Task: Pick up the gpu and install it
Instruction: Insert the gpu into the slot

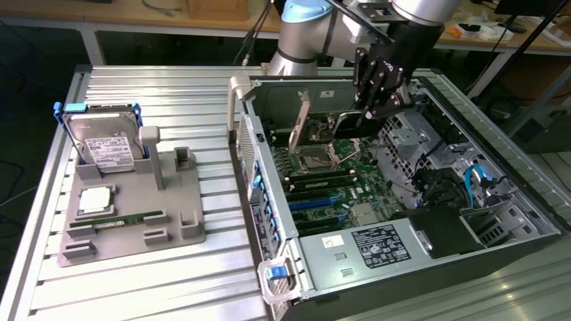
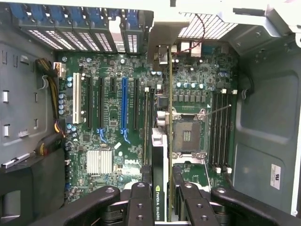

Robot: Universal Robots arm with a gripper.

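Where the arm reaches down into the open computer case, the gripper is closed on the gpu, holding it on edge above the motherboard. In the exterior view the card's silver bracket stands upright at the end nearest the case's rear wall, and the dark body runs from it to the gripper.

In the wrist view the gripper shows both fingers pressed against the faces of the gpu, which is seen edge-on, with a green and black label on its near edge. The card lies over the strip of board between the black expansion slots and the CPU socket, parallel to the blue slot and apart from it. Whether its lower edge touches the board cannot be told.

On the ribbed metal table, to the exterior view's left of the case, stands a grey fixture. It carries a hard drive standing upright at the back, a square processor chip lying flat, and a green memory stick on edge in front of it. All three are well apart from the gripper.
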